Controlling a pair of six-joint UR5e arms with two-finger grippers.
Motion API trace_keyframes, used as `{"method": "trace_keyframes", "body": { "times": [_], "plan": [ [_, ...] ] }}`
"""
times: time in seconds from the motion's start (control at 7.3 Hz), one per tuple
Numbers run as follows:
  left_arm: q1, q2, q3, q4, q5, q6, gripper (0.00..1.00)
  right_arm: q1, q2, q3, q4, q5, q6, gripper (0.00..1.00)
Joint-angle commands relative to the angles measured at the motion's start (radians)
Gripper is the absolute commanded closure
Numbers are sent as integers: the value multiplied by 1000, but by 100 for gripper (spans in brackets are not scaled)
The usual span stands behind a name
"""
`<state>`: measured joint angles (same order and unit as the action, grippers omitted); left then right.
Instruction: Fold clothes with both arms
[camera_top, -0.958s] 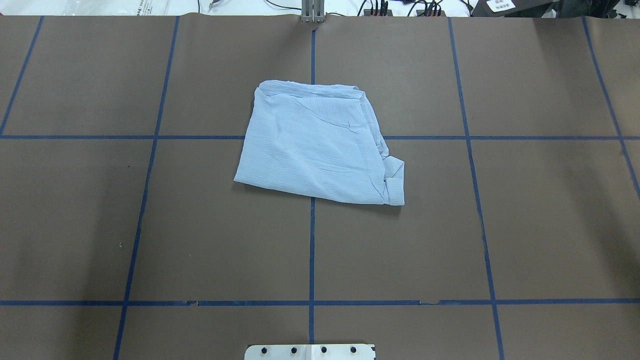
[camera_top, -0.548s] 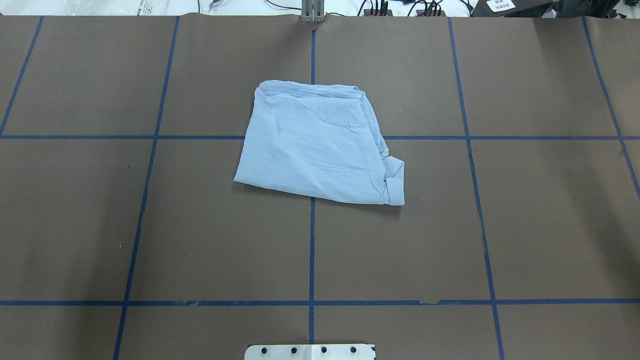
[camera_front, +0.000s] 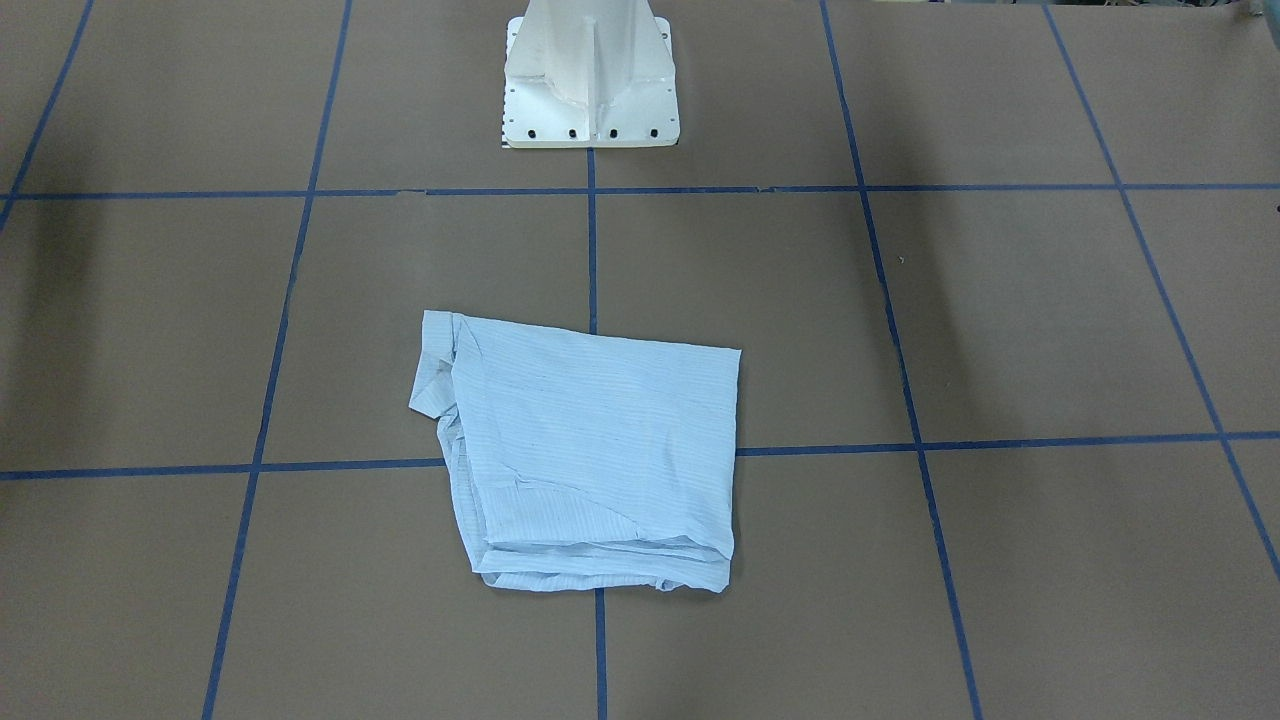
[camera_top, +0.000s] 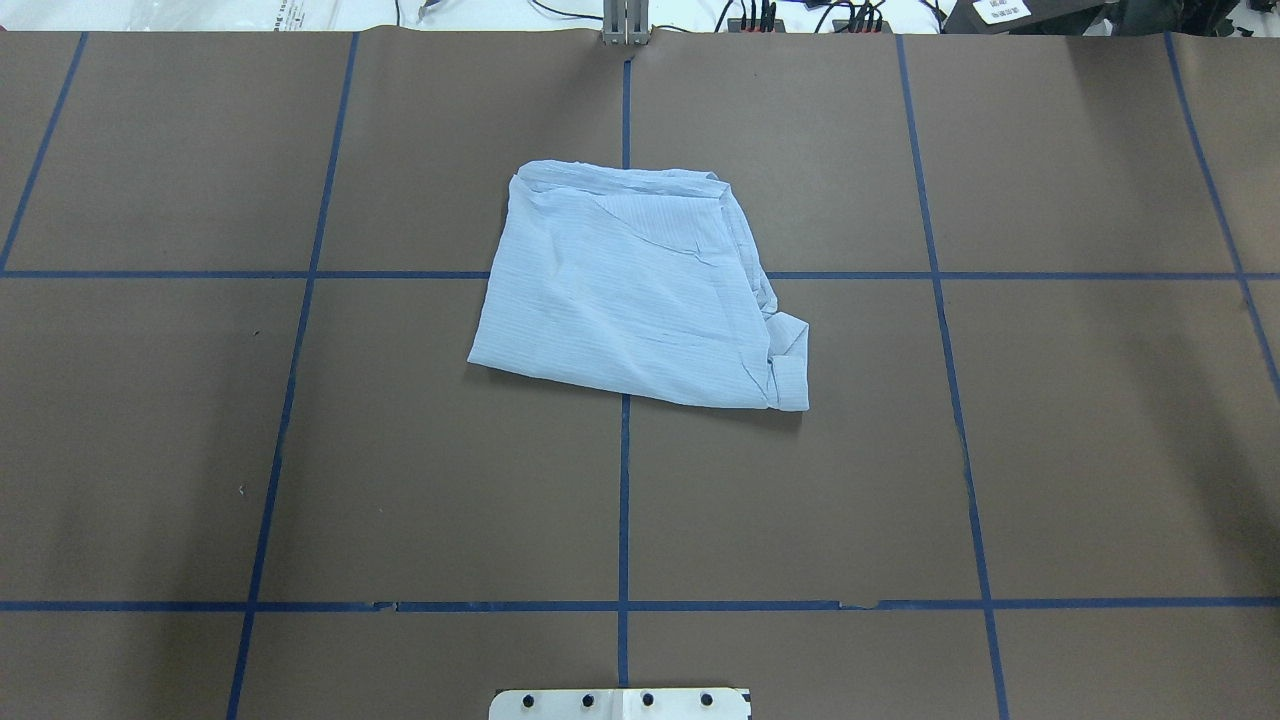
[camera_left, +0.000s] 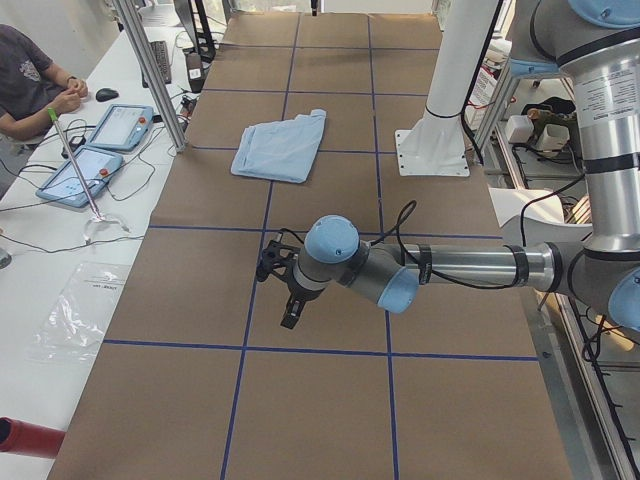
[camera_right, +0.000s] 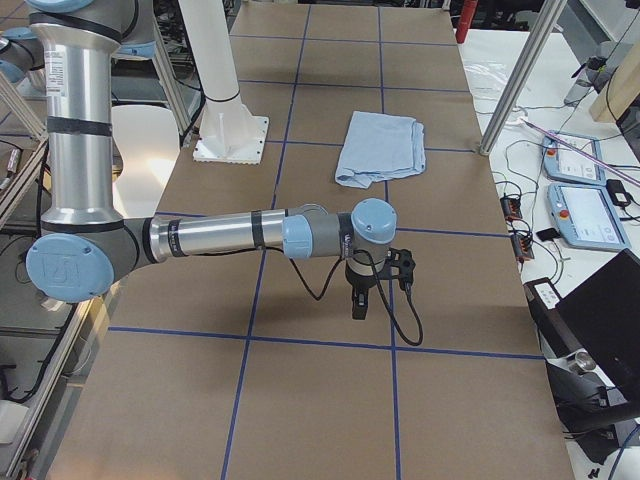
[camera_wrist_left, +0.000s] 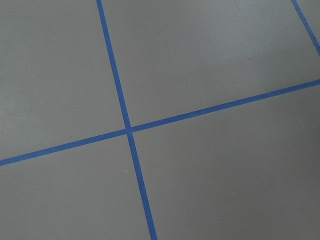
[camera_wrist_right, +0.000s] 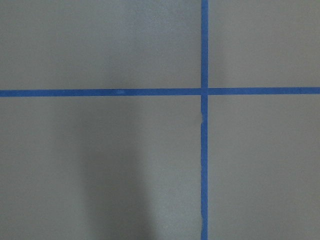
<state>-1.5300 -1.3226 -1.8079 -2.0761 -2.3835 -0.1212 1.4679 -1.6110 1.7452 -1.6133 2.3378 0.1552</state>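
Observation:
The pale-blue shirt (camera_top: 640, 290) lies folded into a rough rectangle at the middle of the brown table, with bunched layers along its right edge. It also shows in the front view (camera_front: 600, 450) and in both side views (camera_left: 282, 148) (camera_right: 380, 148). My left gripper (camera_left: 290, 318) hangs well above the table far to the left of the shirt. My right gripper (camera_right: 358, 308) hangs well above the table far to its right. Both show only in the side views, so I cannot tell whether they are open or shut. Both wrist views show only bare table with blue tape lines.
The white pedestal base (camera_front: 590, 80) stands at the robot's edge of the table. Blue tape lines (camera_top: 622, 500) form a grid. A seated person (camera_left: 30, 80), control tablets (camera_left: 100, 150) and metal posts (camera_left: 150, 70) stand along the far side.

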Motion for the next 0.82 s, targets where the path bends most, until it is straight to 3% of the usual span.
{"method": "trace_keyframes", "body": {
  "times": [0.0,0.68],
  "plan": [
    [-1,2,-7,1,0,0,0,-1,-4,-4,0,1,1,0],
    [-1,2,-8,1,1,-2,0,0,-14,-7,0,0,-2,0]
  ]
}}
